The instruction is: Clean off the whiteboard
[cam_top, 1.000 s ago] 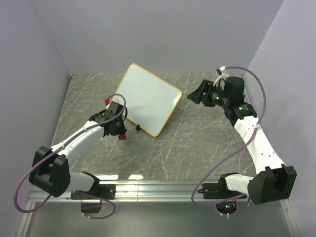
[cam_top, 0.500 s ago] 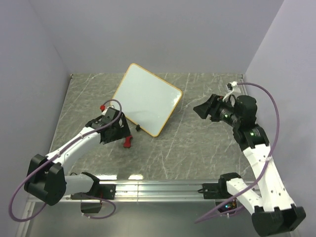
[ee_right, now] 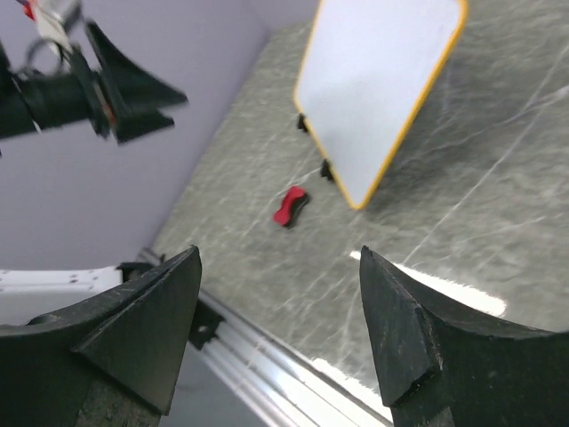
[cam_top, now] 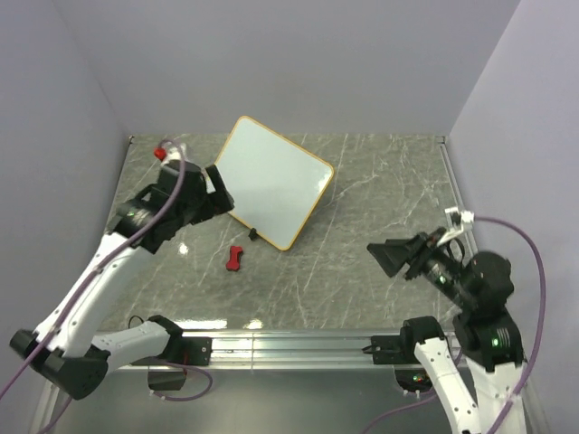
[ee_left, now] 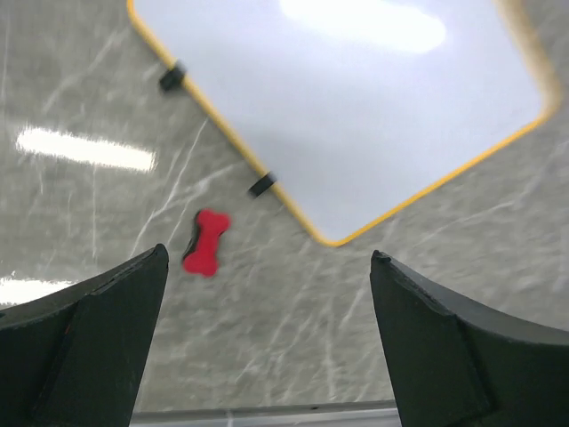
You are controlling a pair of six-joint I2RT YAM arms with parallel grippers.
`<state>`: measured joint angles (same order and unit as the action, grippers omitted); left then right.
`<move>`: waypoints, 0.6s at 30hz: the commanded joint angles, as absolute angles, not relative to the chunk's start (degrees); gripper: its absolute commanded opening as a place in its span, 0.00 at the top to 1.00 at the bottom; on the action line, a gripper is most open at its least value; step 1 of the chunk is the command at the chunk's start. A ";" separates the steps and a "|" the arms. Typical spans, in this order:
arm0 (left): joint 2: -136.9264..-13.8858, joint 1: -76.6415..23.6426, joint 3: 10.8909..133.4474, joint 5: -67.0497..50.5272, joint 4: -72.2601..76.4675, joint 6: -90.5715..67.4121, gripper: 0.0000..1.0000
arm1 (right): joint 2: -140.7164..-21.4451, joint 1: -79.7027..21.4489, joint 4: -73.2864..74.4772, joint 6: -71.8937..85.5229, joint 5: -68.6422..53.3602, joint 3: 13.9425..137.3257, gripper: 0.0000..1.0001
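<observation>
— Grey marble-patterned tabletop point(cam_top: 380, 217) under pale lavender walls point(cam_top: 317, 63), and both grippers are up off the surface. Start on the left: what do the fingers show?

— That left gripper point(ee_left: 267, 260) has its black fingers point(ee_left: 98, 338) spread wide, nothing between them. Through the gap, down on the table, lies the small red bone-shaped eraser point(ee_left: 205, 242), just beside the board's clipped edge but not touching it.

— And the board itself?

— It's the flat square whiteboard point(cam_top: 271, 185) with the thin yellow-orange rim. It lies turned like a diamond toward the far middle of the table, its face plain white. Two small black clips point(ee_left: 260, 185) sit on its near-left edge.

— Over to the right?

— The right gripper point(ee_right: 277, 253) has its fingers point(ee_right: 418, 356) parted a little less wide, and it is empty too. It hangs over the table's near right side, well apart from the board, pointing across toward it. From overhead, the left gripper sits at the board's left corner, raised above it.

— And closest to us?

— Silver metal rail point(cam_top: 298, 344) running along the near edge.
</observation>
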<state>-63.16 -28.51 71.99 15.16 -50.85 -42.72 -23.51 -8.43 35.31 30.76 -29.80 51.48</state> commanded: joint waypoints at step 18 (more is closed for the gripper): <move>-55.03 -28.74 89.73 12.30 -62.05 -42.18 0.01 | -8.79 -8.26 54.75 32.96 -31.73 55.72 0.19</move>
